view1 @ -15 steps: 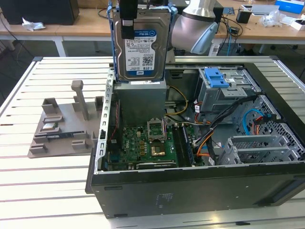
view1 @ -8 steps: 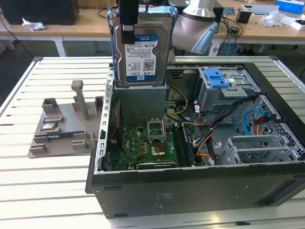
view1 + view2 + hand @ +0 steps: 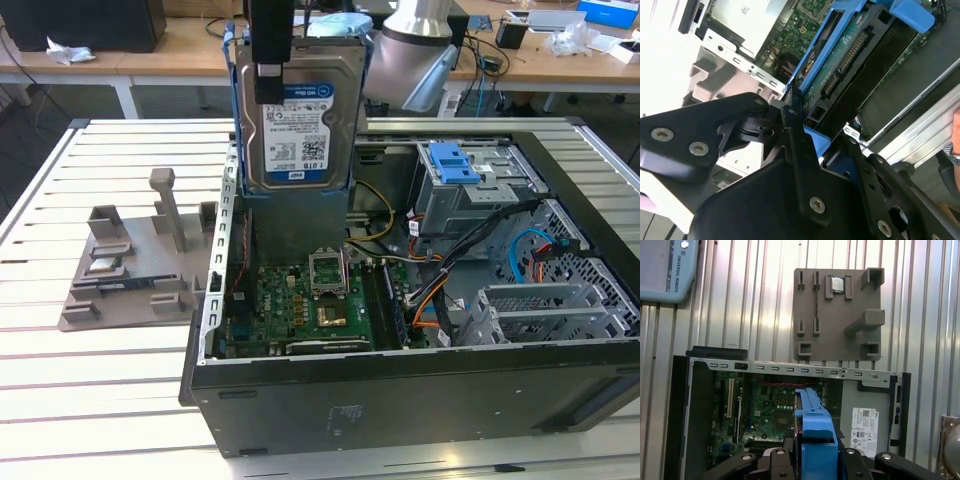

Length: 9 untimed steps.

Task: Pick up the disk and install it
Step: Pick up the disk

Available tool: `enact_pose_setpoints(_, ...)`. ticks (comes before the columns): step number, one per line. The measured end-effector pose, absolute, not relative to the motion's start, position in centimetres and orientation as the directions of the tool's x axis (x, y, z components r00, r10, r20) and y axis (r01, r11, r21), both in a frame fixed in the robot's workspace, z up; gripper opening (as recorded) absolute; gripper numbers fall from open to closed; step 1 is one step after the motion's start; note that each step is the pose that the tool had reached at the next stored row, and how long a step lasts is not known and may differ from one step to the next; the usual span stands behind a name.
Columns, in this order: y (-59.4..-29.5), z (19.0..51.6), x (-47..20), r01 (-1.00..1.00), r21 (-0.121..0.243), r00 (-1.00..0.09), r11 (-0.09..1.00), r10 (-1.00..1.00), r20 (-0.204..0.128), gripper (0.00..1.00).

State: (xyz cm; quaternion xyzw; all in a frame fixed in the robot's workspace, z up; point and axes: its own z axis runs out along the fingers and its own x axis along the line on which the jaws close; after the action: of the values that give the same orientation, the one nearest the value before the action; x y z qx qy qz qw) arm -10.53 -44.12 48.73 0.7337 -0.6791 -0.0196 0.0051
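REMOTE STATION: I have the claw [image 3: 272, 88] clamped on the upper edge of the disk [image 3: 300, 125]. The disk hangs upright, label toward the exterior view, above the open computer case [image 3: 400, 390] and clear of the desk [image 3: 100, 400]. The drive cage [image 3: 470, 200], topped by its blue latch [image 3: 455, 160], sits well apart toward the exterior view's right. My worry is that a grip this near one edge could let the disk swing or drop onto the motherboard [image 3: 300, 310]. If it arrives tilted, its blue rails [image 3: 233, 150] could snag loose cables [image 3: 480, 240] or the cage lip.
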Motion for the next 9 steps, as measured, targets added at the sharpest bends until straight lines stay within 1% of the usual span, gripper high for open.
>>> enact_pose_setpoints(4,-45.0,48.7,-10.3,-0.996,0.034,0.077,-0.077,-0.997,-0.022,0.37)
enact_pose_setpoints(9,-45.3,48.6,-8.4,-0.996,0.035,0.077,-0.077,-0.997,-0.022,0.37)
